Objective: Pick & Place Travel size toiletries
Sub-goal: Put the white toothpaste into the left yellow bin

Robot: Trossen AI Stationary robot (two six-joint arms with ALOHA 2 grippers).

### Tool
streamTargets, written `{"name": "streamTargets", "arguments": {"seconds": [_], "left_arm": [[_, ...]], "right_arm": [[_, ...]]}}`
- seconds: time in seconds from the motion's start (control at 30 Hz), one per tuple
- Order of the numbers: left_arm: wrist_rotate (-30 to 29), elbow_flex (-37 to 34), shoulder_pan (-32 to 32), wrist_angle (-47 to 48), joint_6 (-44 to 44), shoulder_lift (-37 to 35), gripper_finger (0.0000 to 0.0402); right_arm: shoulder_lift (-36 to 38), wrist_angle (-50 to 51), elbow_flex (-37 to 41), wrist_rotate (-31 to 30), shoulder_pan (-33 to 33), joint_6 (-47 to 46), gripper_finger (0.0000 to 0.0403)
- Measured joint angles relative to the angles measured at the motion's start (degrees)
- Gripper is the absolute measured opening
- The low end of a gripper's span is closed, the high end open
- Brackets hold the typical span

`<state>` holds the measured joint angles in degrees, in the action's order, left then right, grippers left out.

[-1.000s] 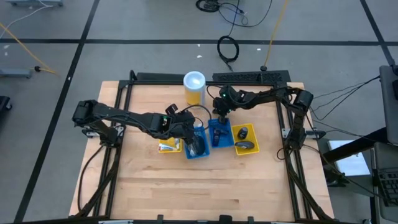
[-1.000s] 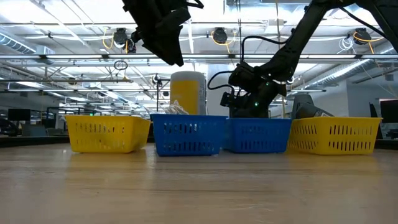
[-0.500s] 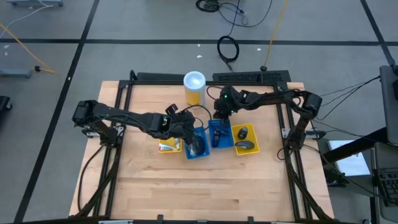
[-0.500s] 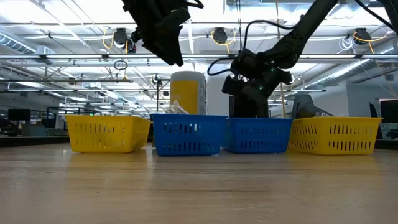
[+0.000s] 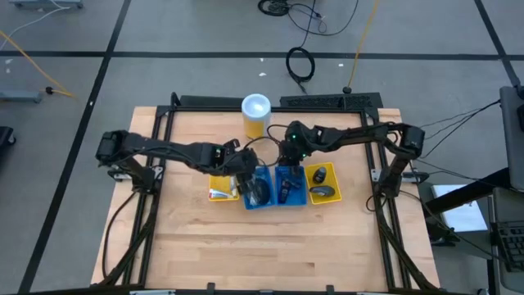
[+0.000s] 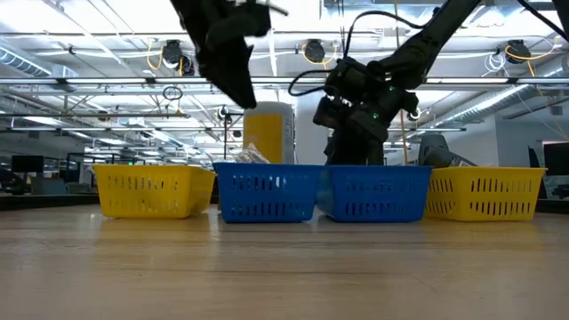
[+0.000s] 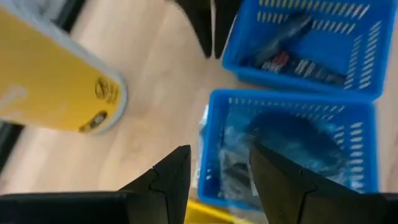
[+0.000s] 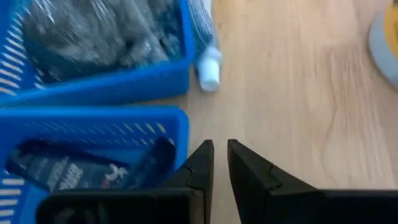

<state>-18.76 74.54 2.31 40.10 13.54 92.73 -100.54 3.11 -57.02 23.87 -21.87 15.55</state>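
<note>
Four trays stand in a row. The left blue tray (image 5: 260, 198) holds black discs in clear wrap (image 7: 292, 143). The right blue tray (image 5: 292, 197) holds short dark tubes (image 8: 74, 165). A white tube (image 8: 205, 56) lies on the table along the left blue tray's far wall. Dark oval pieces (image 5: 324, 192) lie in the right yellow tray. My left gripper (image 7: 217, 180) is open and empty, high over the left blue tray's far edge. My right gripper (image 8: 219, 155) is shut and empty, low at the right blue tray's far side. My right gripper's shut fingers point down beside the outer face of the right blue tray's far wall (image 8: 184, 140), near its left corner. The outer side of one finger (image 8: 200, 163) lies at that wall. I cannot tell whether it touches. The tray stands flat on the table.
A tall yellow canister with a white lid (image 5: 255, 115) stands just beyond the trays. The left yellow tray (image 5: 219, 193) holds small items. The near half of the table (image 5: 270, 246) is bare wood. Metal frame rails run along the table's sides.
My right gripper has moved toward the table's left and near edges and risen behind the right blue tray. That tray has slid a little toward the near edge. My left gripper has shifted slightly toward the far edge.
</note>
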Motion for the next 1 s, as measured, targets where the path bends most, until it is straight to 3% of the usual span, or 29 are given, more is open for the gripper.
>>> {"name": "streamTargets", "arguments": {"seconds": [0.23, 0.33, 0.5, 0.7, 0.9, 1.0], "left_arm": [[3.8, -4.9, -6.0, -0.3, -4.5, 0.0, 0.0165], [5.0, -7.1, -8.6, -3.3, -7.1, 0.0, 0.0165], [13.0, -9.3, -12.9, -7.5, -11.0, 0.0, 0.0165], [14.8, -11.5, -15.3, -13.4, -13.2, 0.1, 0.0165], [16.2, -11.9, -15.1, -14.0, -14.0, 4.4, 0.0166], [15.9, -11.9, -15.0, -14.3, -14.4, 7.4, 0.0166]], "right_arm": [[4.3, 1.0, -0.2, 0.0, 2.5, -1.1, 0.0048], [7.5, 1.7, 0.0, 0.0, 4.0, -1.4, 0.0051], [12.8, 2.2, -0.1, 0.0, 7.0, -1.4, 0.0052], [17.7, 4.3, -0.1, -0.3, 10.9, -1.3, 0.0053], [19.5, 6.8, -0.1, -10.1, 14.2, -1.0, 0.0054], [19.6, 7.7, -0.1, -11.6, 14.9, -0.9, 0.0055]]}}
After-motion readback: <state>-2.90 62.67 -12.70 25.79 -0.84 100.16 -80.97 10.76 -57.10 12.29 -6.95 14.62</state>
